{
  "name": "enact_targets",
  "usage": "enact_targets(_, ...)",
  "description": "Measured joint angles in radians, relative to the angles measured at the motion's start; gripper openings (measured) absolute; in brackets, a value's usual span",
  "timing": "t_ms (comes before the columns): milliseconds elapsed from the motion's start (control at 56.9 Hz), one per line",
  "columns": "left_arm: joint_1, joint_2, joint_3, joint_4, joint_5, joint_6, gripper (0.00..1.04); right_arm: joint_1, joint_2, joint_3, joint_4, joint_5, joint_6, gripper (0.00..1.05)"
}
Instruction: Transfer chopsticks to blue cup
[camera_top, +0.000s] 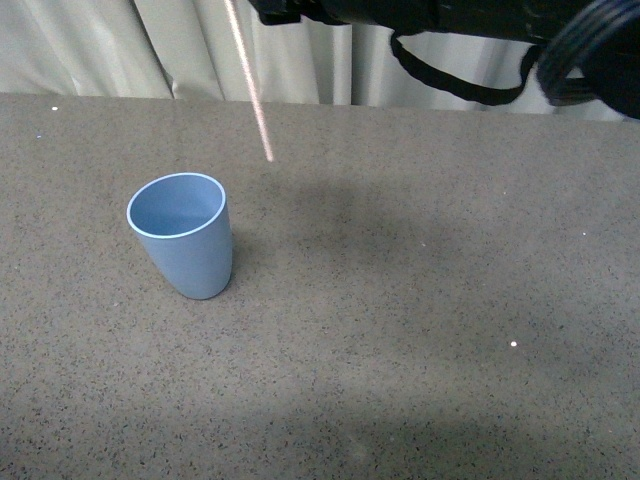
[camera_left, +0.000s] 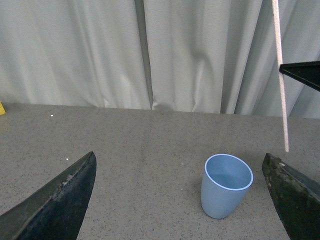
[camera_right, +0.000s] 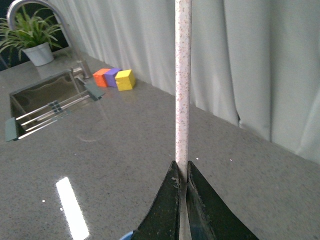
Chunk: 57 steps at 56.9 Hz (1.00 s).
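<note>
The blue cup (camera_top: 180, 238) stands upright and empty on the grey counter, left of centre. It also shows in the left wrist view (camera_left: 226, 185). The chopsticks (camera_top: 250, 85) are one thin cream stick hanging nearly upright in the air. Its lower tip is above the counter, just behind and right of the cup's rim, outside the cup. My right gripper (camera_right: 182, 169) is shut on the chopsticks (camera_right: 182, 75); its arm crosses the top of the front view. The stick also shows in the left wrist view (camera_left: 281, 75). My left gripper (camera_left: 180, 200) is open and empty, short of the cup.
A sink (camera_right: 45, 100) with a faucet (camera_right: 30, 7) and a potted plant (camera_right: 32, 40) lies along the counter. Orange (camera_right: 101, 76), purple (camera_right: 112, 76) and yellow (camera_right: 125, 80) blocks sit beside it. A pale curtain (camera_top: 150, 45) hangs behind the counter.
</note>
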Motion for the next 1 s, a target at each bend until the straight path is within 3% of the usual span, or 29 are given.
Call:
enact_targets(334, 0.000, 0.000, 0.000, 0.000, 0.000, 0.000, 0.98, 0.073, 0.166, 0.161, 0.014, -0.043, 0.019, 0.01)
enact_targets(738, 0.000, 0.000, 0.000, 0.000, 0.000, 0.000, 0.98, 0.093, 0.294, 0.131, 0.087, -0.008, 0.042, 0.01)
enact_targets(914, 0.000, 0.000, 0.000, 0.000, 0.000, 0.000, 0.98, 0.079, 0.294, 0.085, 0.116, -0.029, 0.046, 0.27)
enact_targets(1002, 0.000, 0.000, 0.000, 0.000, 0.000, 0.000, 0.98, 0.066, 0.284, 0.058, 0.132, -0.042, 0.048, 0.47)
